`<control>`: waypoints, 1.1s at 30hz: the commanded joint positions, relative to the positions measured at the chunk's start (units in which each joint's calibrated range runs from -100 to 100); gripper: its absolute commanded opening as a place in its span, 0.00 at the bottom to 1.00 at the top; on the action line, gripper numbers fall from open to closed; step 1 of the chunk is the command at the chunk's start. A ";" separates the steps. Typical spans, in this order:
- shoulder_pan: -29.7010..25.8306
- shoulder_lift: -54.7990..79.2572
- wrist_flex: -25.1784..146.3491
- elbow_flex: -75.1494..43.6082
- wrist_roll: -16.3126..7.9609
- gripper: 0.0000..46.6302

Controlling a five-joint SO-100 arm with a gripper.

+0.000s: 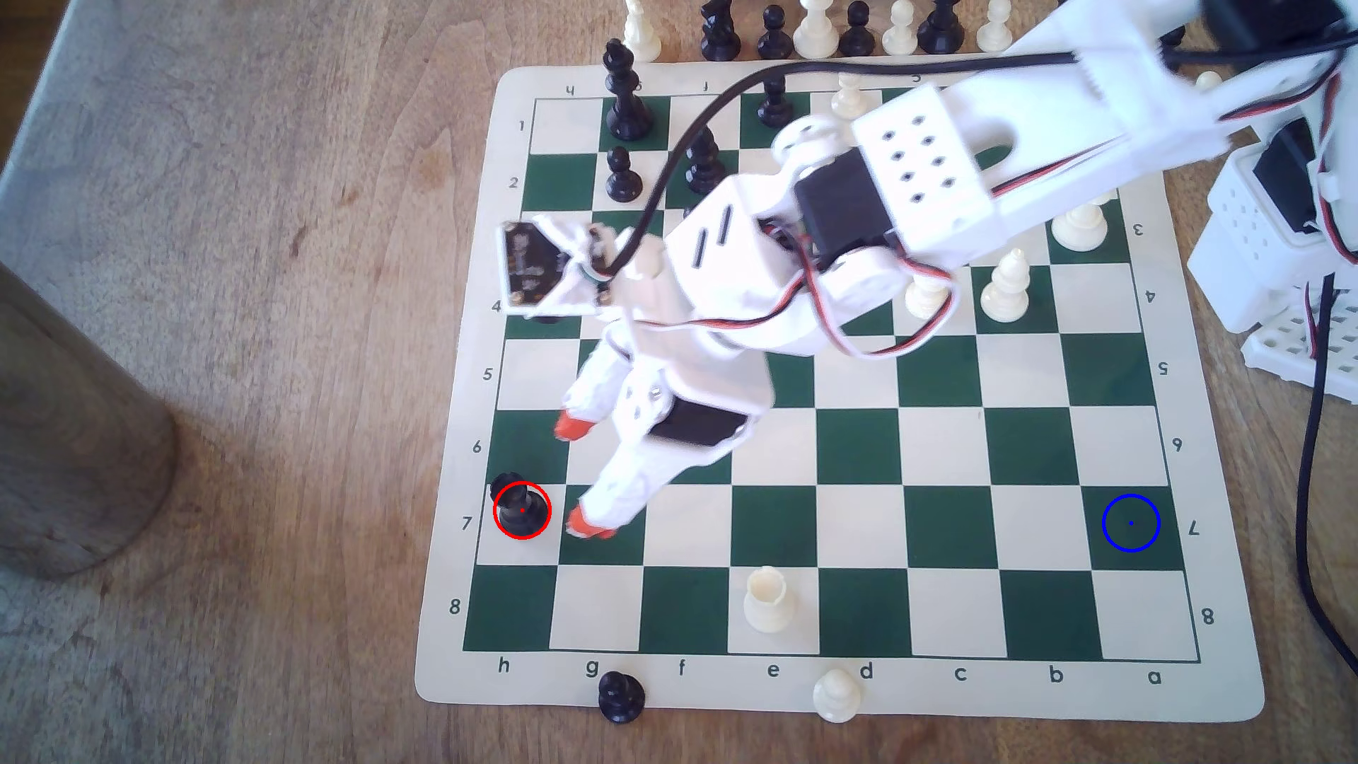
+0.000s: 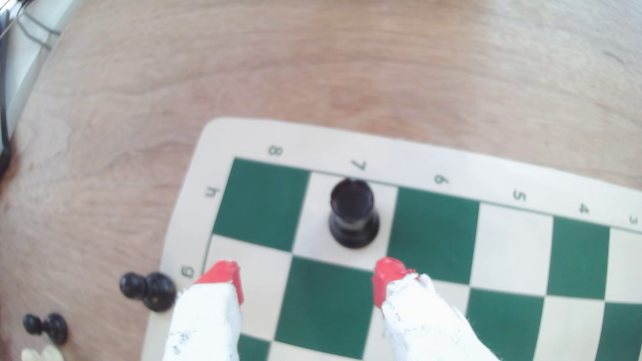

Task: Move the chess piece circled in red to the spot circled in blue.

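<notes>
Underneath, a grained wooden table [image 1: 257,220] carries the flat green-and-cream board [image 1: 808,687]. Above it the white gripper [image 1: 580,476], red-tipped, stands spread and empty just beside the glossy black rook [image 1: 520,508] on h7. Far across the row lies the blue-ringed square [image 1: 1131,523].

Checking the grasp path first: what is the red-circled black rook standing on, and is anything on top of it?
The black rook stands upright on a cream square of the chessboard, row 7, column h. Nothing rests on its top. The square under its base is covered. The open gripper hasn't reached it.
</notes>
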 commanded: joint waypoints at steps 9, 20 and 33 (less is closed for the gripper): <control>1.87 5.93 -0.52 -12.81 0.20 0.43; 2.42 10.51 -0.60 -16.80 0.34 0.43; 1.72 15.86 -1.26 -23.42 0.05 0.41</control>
